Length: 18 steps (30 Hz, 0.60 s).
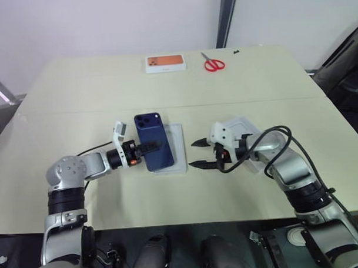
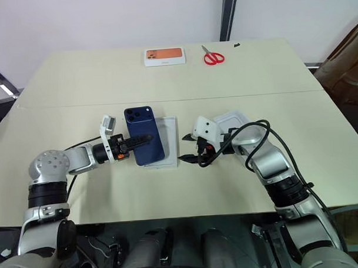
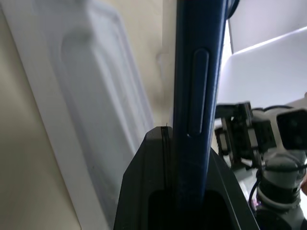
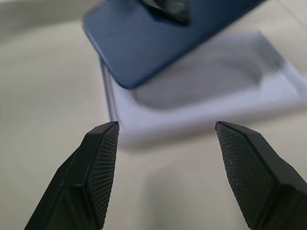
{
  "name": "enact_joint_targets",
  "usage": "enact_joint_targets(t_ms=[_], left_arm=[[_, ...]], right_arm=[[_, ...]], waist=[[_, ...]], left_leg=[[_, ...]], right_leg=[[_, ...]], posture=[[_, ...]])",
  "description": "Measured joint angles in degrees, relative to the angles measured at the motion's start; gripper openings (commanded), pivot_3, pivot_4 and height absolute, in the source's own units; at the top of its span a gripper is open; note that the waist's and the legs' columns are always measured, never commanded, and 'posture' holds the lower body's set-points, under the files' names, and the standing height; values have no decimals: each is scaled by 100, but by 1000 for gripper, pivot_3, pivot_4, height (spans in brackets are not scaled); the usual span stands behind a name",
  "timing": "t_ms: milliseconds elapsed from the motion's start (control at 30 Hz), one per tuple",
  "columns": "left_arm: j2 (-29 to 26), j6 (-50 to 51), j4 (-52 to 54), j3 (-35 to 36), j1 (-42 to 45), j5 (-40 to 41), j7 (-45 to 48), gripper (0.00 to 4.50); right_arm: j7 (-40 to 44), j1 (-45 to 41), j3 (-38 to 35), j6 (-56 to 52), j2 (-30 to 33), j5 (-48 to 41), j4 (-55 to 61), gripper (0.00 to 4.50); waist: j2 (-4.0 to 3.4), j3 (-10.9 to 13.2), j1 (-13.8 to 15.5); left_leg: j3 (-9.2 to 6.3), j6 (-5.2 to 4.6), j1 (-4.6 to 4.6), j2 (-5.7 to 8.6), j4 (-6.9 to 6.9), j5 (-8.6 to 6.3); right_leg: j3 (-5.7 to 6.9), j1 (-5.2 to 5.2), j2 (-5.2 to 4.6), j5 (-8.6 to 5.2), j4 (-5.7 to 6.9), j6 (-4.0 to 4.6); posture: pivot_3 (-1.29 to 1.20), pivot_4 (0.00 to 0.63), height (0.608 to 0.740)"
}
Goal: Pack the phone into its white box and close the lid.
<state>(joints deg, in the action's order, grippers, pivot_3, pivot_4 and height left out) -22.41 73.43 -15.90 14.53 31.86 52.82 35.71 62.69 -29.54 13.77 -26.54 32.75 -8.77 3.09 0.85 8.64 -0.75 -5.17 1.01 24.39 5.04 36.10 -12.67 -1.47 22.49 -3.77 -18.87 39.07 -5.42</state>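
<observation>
The phone (image 1: 154, 142) is hanging just above the white box (image 1: 178, 147) at the table's middle, the left gripper (image 1: 149, 148) pinching its left edge. To the right, the right gripper (image 1: 198, 154) is standing empty with fingers spread, facing the box, the lid (image 2: 234, 123) lying behind it.

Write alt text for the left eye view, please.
The left pincer holds the dark blue phone over the shallow white box on a beige table. The open right pincer faces it; a white-and-orange box and red scissors lie at the far edge.
</observation>
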Motion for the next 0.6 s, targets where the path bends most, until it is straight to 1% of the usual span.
enact_joint_targets(t_ms=[67, 167, 200, 233, 367, 600], left_arm=[[28, -31, -145, -141, 76, -105, 84, 1742], [55, -53, -197, -243, 250, -136, 222, 3229], [55, -72, -197, -249, 280, -150, 277, 3788], [56, -82, -200, -249, 301, -150, 327, 4226], [16, -68, -299, -251, 454, -236, 393, 4226], [-168, 77, -224, -250, 461, -260, 491, 4226]], right_arm=[[-88, 33, -55, 40, 1, 5, -39, 3371], [-202, 35, -57, 114, -14, 22, -50, 3371], [-223, 38, -55, 119, -22, 22, -50, 3371], [-246, 48, -54, 122, -26, 22, -50, 3371], [-322, 64, -5, 155, -62, 22, -50, 3371], [-393, 11, 47, 314, -94, 64, -210, 3371]], waist=[[0, 0, -10], [1, 0, -4], [1, 0, -4], [1, 0, -5], [1, 0, -15], [1, 0, -16]], left_leg=[[1, 0, 0, 0, 0, 0], [0, 1, 0, -1, 1, 1], [0, 1, 0, -1, 2, 1], [0, 1, 0, -1, 2, 1], [0, 0, 0, -1, 2, 1], [0, 0, 0, -1, 2, 1]], right_leg=[[-1, 1, 0, 0, 0, 0], [0, 0, 0, 0, 1, 0], [0, -1, 0, 0, 1, 0], [0, -2, 0, 0, 1, 0], [0, 0, 1, 0, 2, 0], [0, 1, 1, 0, 2, 0]], posture=[[0, 150, 734], [0, 150, 734], [0, 150, 734], [0, 150, 734], [0, 150, 734], [0, 150, 734]])
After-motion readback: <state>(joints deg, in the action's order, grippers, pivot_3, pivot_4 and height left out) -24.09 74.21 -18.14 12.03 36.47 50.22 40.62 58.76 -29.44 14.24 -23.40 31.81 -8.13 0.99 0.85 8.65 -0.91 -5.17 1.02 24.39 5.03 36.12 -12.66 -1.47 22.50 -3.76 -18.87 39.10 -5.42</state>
